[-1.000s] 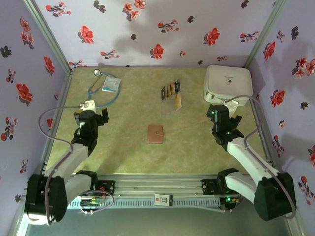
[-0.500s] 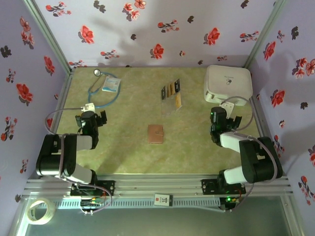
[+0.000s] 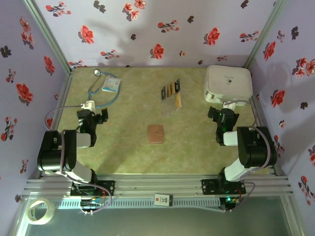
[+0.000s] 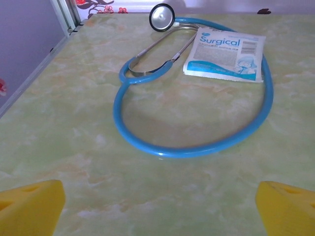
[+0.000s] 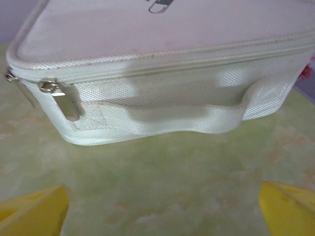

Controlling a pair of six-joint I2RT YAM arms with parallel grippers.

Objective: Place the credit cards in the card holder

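The credit cards [image 3: 171, 93] lie in a small cluster at the back middle of the table, dark and yellow-orange ones side by side, with one orange card [image 3: 176, 102] just in front. The card holder [image 3: 155, 133] is a flat reddish-brown square lying shut at the table's middle. My left gripper [image 3: 92, 116] sits low at the left, open, yellow fingertips [image 4: 30, 209] wide apart over bare table. My right gripper [image 3: 223, 113] sits low at the right, open, its fingertips [image 5: 33, 216] spread with nothing between them. Both are far from the cards and the holder.
A blue stethoscope [image 4: 197, 147] and a surgical mask packet [image 4: 226, 54] lie ahead of the left gripper at the back left. A big white zipped case [image 5: 157, 59] stands right in front of the right gripper at the back right. Flowered walls enclose the table.
Both arms have folded back from their stretched pose toward their bases. The right gripper has swung to face the white case. Cards and holder have not moved.
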